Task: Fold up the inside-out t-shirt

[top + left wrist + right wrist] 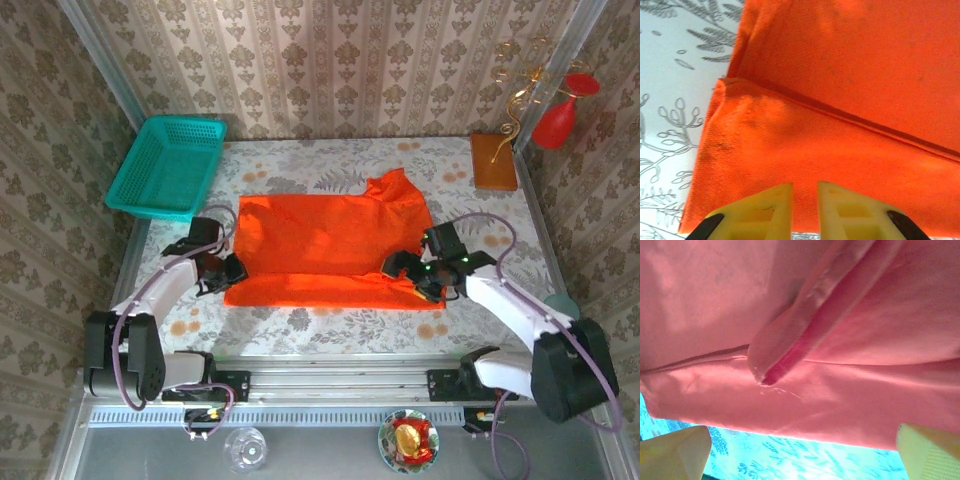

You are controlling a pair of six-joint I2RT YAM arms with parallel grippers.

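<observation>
The bright orange-red t-shirt [330, 240] lies spread flat on the floral table, with a narrower band of cloth along its near edge and a raised point at its far right. My left gripper [232, 272] hovers at the shirt's near left corner. Its yellow fingers [765, 210] stand a narrow gap apart over flat cloth [840, 75], pinching nothing. My right gripper [405, 268] is over the near right part, open wide, its fingertips [675, 452] apart above the hem [840, 405]. A rolled flap of cloth [790, 340] lies just beyond.
A teal basket [168, 165] stands at the back left. A flat brown-orange block [494, 162] and a red vase [558, 122] are at the back right. Bare floral tabletop [330, 165] lies beyond the shirt. A plate [408, 440] and a glass [245, 450] sit below the rail.
</observation>
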